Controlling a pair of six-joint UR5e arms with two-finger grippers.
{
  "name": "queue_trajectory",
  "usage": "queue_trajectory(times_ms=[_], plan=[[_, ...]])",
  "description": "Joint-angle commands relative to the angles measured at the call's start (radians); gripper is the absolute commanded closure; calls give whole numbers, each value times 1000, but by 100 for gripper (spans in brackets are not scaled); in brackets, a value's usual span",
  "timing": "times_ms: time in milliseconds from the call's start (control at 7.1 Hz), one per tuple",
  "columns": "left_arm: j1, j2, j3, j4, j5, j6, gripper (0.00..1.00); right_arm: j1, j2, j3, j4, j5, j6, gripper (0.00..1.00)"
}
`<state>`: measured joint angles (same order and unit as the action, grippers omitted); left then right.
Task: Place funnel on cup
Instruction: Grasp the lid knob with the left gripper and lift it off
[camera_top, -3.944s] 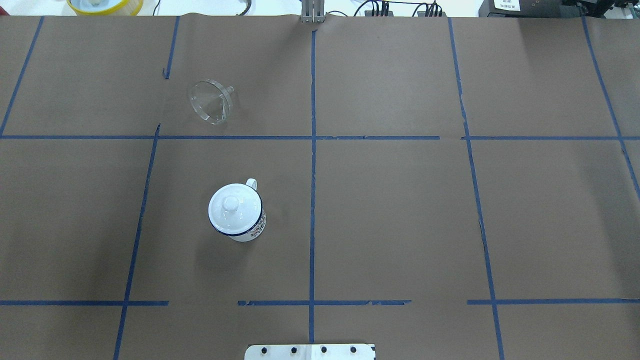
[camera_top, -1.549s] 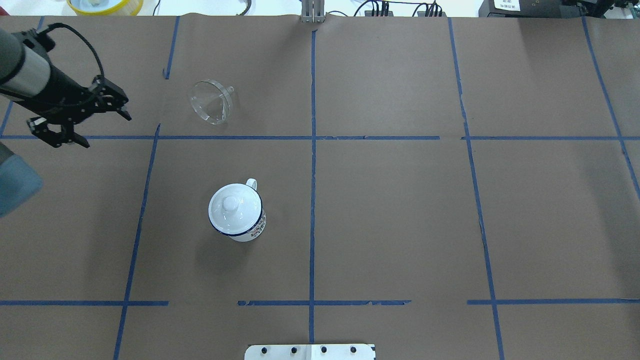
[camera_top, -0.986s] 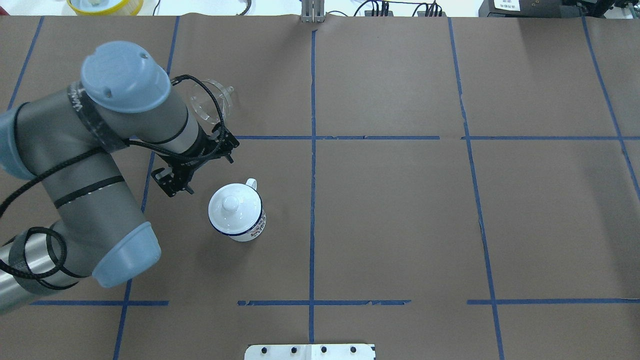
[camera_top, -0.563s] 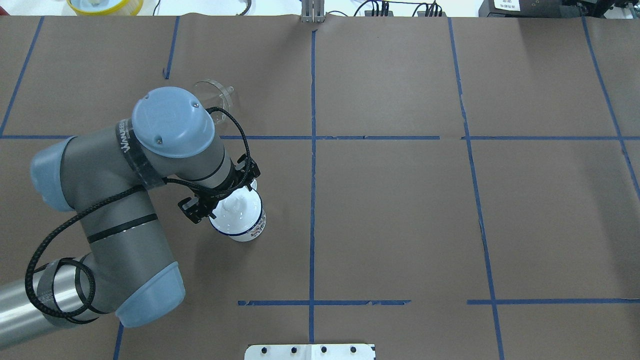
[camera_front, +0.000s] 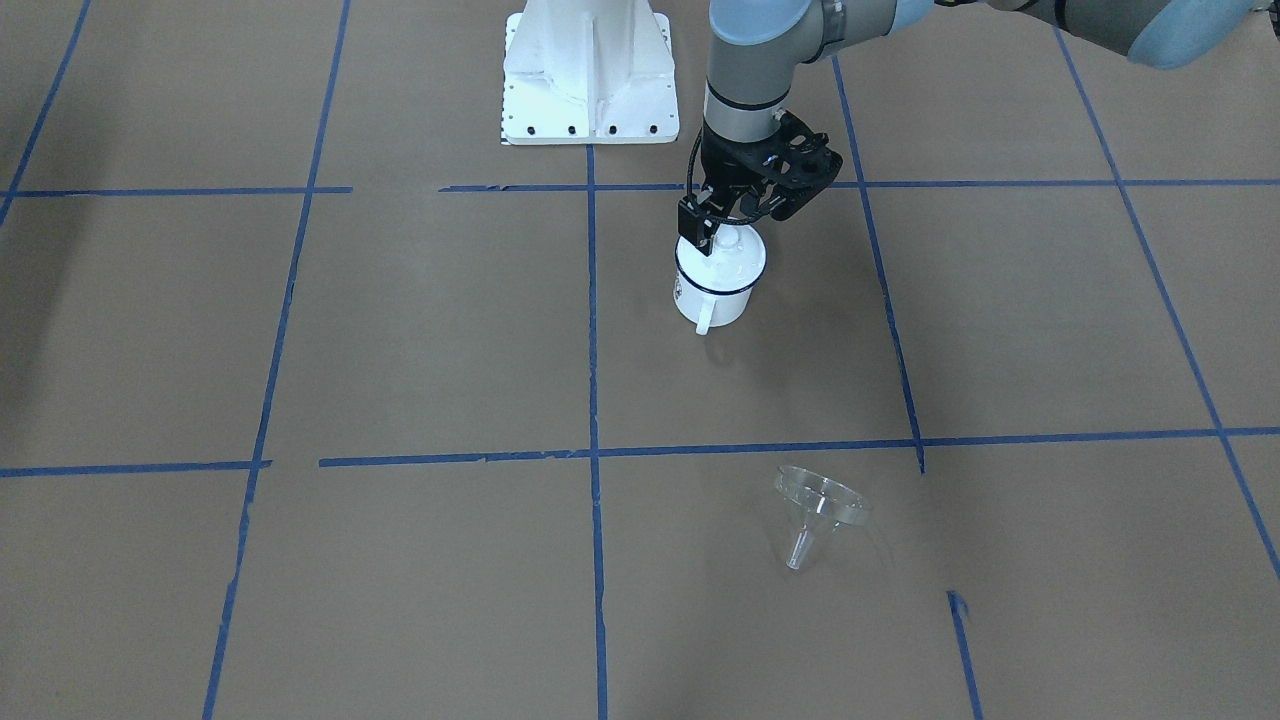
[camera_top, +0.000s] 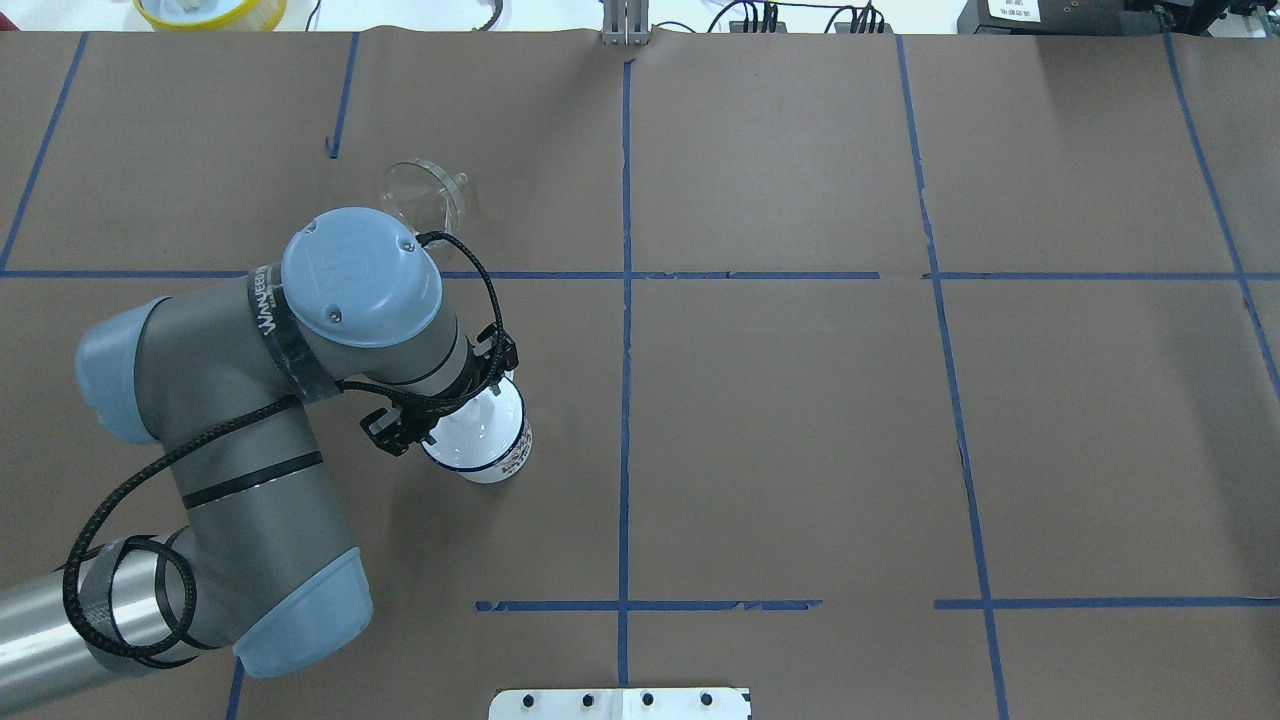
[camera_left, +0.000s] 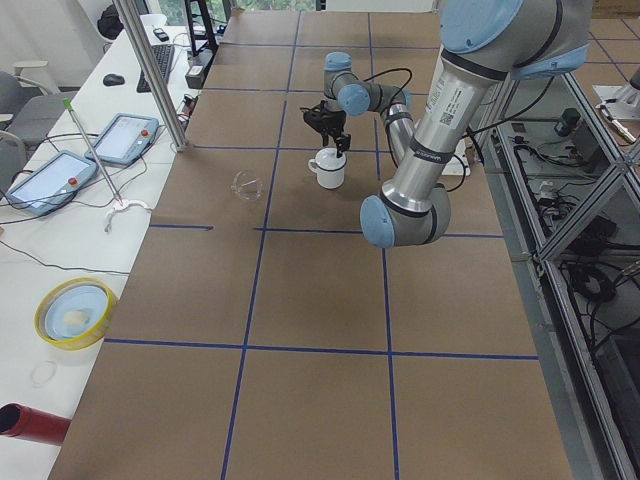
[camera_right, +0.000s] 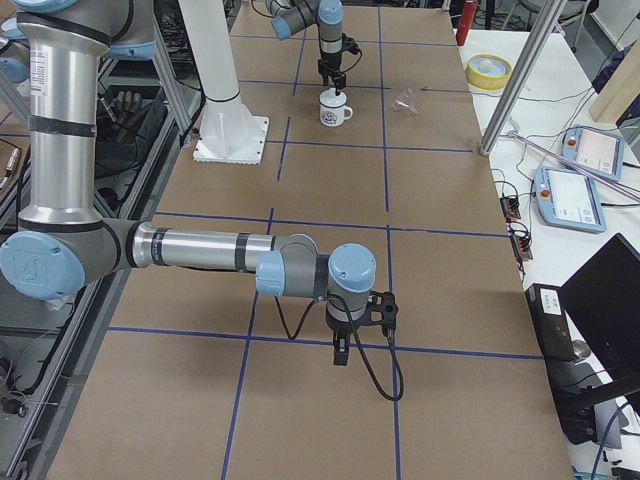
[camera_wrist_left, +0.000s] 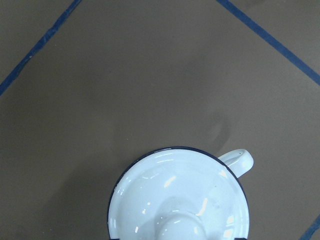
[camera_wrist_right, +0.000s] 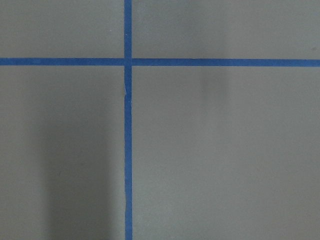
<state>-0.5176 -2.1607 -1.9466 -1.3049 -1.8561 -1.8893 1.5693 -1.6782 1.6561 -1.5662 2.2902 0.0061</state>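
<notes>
Left pincer is open with nothing in it, directly over the cup. Its fingers look to straddle the knob of the lid. The lid sits on the cup and closes the mouth, so I judge it has to come off first; that is why I'm here and not at the funnel. The funnel is tipped on its side on the surface, well apart from the pincer, on the side away from my base. Right pincer is far off and shows only in a side view, and it is fully open.
</notes>
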Motion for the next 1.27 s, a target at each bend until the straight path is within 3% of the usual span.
queue_trajectory(times_ms=[0, 141, 423, 1127], plan=[[-1, 5, 6, -4, 15, 3, 22, 0, 0, -1, 0, 0, 0, 0], [-1, 4, -3, -4, 15, 3, 23, 0, 0, 1, 0, 0, 0, 0], [1, -1, -2, -4, 14, -5, 33, 0, 0, -1, 0, 0, 0, 0], [5, -1, 2, -7, 9, -7, 37, 0, 0, -1, 0, 0, 0, 0]])
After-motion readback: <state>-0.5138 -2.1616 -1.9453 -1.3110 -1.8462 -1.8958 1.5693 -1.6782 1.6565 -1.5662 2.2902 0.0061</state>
